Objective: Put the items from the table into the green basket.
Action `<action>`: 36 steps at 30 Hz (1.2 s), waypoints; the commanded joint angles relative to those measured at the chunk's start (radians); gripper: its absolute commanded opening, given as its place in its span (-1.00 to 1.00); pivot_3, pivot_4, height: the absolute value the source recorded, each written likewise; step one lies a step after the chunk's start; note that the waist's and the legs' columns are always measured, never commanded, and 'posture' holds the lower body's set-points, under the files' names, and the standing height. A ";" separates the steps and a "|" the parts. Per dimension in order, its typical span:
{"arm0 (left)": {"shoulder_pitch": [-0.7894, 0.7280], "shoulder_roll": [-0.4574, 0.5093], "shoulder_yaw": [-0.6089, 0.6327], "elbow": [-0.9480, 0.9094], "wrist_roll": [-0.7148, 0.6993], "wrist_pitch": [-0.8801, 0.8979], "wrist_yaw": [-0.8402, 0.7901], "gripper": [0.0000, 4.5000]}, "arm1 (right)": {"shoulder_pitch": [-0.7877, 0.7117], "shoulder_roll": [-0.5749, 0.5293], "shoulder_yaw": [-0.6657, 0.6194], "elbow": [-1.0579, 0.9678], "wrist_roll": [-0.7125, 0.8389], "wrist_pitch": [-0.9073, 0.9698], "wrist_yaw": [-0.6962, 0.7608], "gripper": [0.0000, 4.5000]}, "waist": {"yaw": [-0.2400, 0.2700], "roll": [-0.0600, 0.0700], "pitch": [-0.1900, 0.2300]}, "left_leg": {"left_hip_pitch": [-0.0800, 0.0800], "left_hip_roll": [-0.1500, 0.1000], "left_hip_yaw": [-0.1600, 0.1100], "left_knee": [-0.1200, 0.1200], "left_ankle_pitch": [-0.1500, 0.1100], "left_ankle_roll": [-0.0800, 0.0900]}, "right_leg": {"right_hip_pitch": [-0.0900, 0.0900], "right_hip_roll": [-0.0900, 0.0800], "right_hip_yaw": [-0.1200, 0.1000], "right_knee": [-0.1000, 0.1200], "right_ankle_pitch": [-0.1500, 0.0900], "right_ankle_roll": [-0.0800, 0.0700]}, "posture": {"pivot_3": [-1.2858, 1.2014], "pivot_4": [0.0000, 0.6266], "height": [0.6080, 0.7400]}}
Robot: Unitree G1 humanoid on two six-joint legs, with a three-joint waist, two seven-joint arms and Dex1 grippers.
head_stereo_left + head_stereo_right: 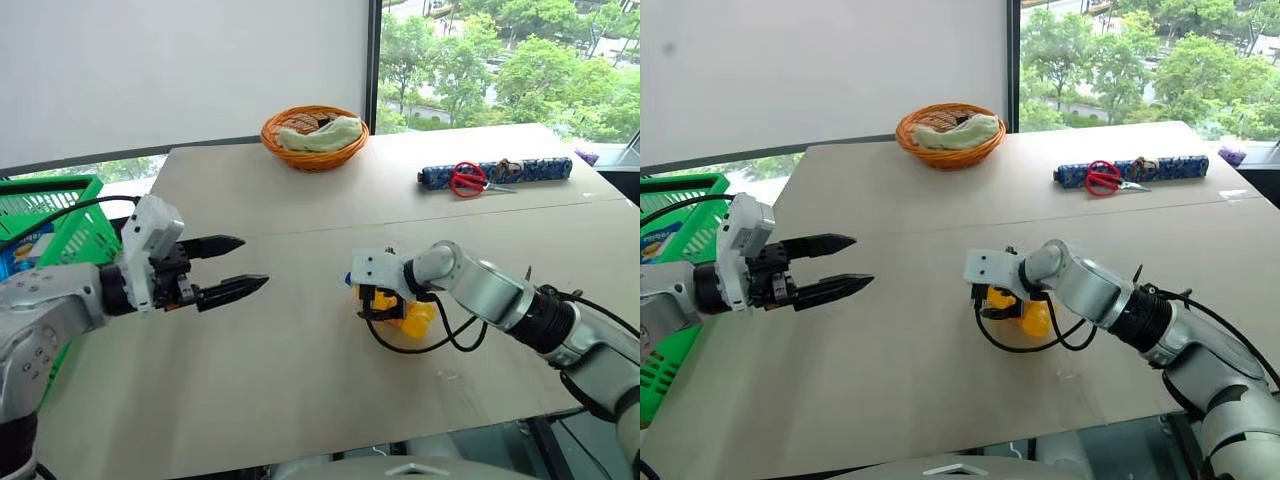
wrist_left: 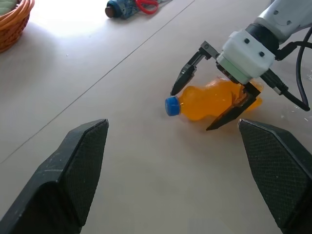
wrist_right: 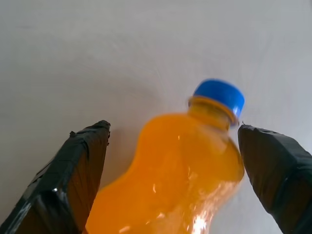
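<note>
On my far left the basket (image 1: 60,215) stands off the table's (image 1: 300,380) left edge, green lattice wall toward me, with something blue and printed inside that I can't make out. Just right of it my left gripper (image 1: 235,268) hangs above the board, fingers spread with nothing between them, pointing across toward the middle. From there to the bottle is bare tabletop, so I have open room on that side.

The bottle (image 2: 209,100) lies on its side near the table's centre, a bit toward my near edge. Its long axis runs flat along the surface, blue cap (image 2: 171,106) toward my left gripper, base under the right arm. My right gripper (image 2: 212,105) is angled down over it, fingers spread wide, one on each side of the body; in the right wrist view I see gaps between both pads and the plastic, so nothing is pinched. My right arm's own black cable hangs in a loop beside the bottle.

Far side: an orange wicker bowl (image 1: 314,136) with a pale cloth near the back edge, and to the right a long blue patterned roll (image 1: 530,170) with red scissors (image 1: 468,179) lying across it, well apart from the bottle.

The top is pale joined boards, one seam running across behind the bottle. Behind stand a white wall and a window onto trees
</note>
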 commanded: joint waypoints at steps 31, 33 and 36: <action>-0.107 -0.162 0.015 0.039 -0.230 -0.007 0.091 1.00 | -0.072 0.599 -0.997 0.082 0.467 0.124 -0.216 0.30 | -0.004 0.004 0.008 | -0.006 0.007 0.002 -0.001 0.002 -0.003 | -0.007 0.008 0.003 0.001 0.003 -0.004 | 0.02 -1.00 0.96; -0.129 -0.212 0.008 0.043 -0.293 -0.001 0.134 1.00 | -0.088 0.641 -1.061 0.061 0.563 0.151 -0.236 0.30 | -0.004 0.004 0.008 | -0.006 0.007 0.002 -0.001 0.002 -0.003 | -0.007 0.008 0.003 0.000 0.003 -0.004 | 0.02 -1.00 0.96; -0.175 -0.288 -0.008 0.051 -0.403 0.003 0.201 1.00 | -0.082 0.659 -1.069 0.031 0.646 0.188 -0.240 0.30 | -0.007 0.005 0.009 | -0.006 0.007 0.003 -0.002 0.002 -0.003 | -0.007 0.007 0.004 0.000 0.003 -0.004 | 0.02 -1.00 0.96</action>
